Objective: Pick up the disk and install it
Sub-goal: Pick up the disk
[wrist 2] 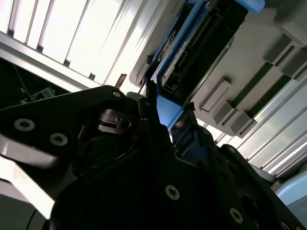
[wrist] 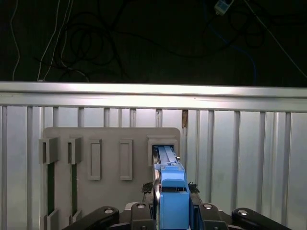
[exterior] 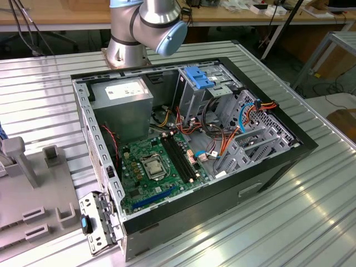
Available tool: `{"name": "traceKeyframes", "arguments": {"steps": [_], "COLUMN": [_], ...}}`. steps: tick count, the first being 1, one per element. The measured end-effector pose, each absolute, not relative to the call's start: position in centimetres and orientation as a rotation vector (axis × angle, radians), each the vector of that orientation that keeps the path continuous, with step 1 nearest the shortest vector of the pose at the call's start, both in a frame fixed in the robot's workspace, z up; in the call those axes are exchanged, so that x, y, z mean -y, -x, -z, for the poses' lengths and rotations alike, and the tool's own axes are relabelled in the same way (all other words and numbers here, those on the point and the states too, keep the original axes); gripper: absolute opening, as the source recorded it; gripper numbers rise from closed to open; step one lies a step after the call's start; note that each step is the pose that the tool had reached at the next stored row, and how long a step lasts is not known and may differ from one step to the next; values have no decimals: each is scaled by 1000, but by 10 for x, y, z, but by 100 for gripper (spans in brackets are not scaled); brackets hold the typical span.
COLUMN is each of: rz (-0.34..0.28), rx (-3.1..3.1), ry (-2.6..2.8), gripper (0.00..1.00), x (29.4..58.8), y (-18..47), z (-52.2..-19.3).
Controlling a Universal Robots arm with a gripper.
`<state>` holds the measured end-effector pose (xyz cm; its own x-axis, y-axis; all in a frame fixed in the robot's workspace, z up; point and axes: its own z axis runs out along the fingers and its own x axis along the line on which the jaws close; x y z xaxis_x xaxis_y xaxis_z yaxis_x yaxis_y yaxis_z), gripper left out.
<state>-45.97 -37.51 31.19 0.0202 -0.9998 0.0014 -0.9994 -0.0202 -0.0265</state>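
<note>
Ribbed aluminium table (wrist: 240,143) runs under everything, with dark floor and loose cables past its edge, and just ahead of the gripper (wrist: 171,189) lies a grey slotted holder plate (wrist: 110,139). Its jaws are drawn in tight on either side of the disk (wrist: 167,155), pressing the bright blue carrier between them, while the disk stands on edge with its far end in a raised slot of the plate just beyond the fingertips. In the exterior view, an open computer case (exterior: 194,139) lies beside the arm's base (exterior: 125,50).
</note>
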Motion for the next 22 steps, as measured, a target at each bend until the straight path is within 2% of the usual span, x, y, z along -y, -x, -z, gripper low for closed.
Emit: {"name": "traceKeyframes", "arguments": {"steps": [7,22], "rz": [30,31], "rx": [-2186,-2186], "ry": [2231,2231], "gripper": [37,37], "x": [375,375], "y": [460,460], "z": [-317,-352]}}
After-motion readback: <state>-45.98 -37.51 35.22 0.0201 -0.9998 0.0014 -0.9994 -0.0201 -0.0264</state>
